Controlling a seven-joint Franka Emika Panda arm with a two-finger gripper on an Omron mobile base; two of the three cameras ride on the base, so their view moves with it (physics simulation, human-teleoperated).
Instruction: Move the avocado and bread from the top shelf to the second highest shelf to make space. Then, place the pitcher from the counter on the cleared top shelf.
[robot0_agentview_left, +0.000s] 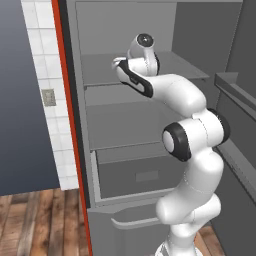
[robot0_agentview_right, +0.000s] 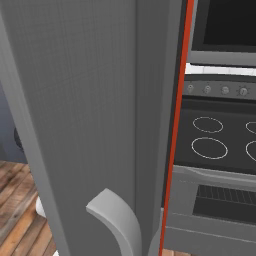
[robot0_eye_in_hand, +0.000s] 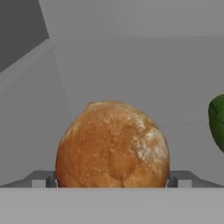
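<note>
Inside the open fridge, the bread (robot0_eye_in_hand: 112, 146) sits between the two dark fingertips (robot0_eye_in_hand: 43, 179) of the claw (robot0_eye_in_hand: 112, 180), one tip showing at each flank of the roll. The tips lie right against its sides, though the hand view does not settle whether they press it, so whether the claw grips the roll cannot be told. The bread is rounded with no clear long axis, its floury patch facing the camera. To its right, apart from it, the avocado (robot0_eye_in_hand: 217, 122) is cut off by the frame edge. Beyond both, bare grey shelf floor runs back to the rear wall, and a side wall rises at the left.

From the left base view, the white arm (robot0_agentview_left: 192, 150) climbs from the lower right, bends at a dark elbow joint, and reaches left and forward with its hand lying over the top shelf (robot0_agentview_left: 100, 72). Below, the second highest shelf (robot0_agentview_left: 120, 122) lies bare, its thin front edge above a boxy drawer (robot0_agentview_left: 137, 175).

From the right base view, the grey fridge door (robot0_agentview_right: 85, 110) stands close, a red cabinet edge (robot0_agentview_right: 176, 130) and a stove (robot0_agentview_right: 220, 140) beside it.
</note>
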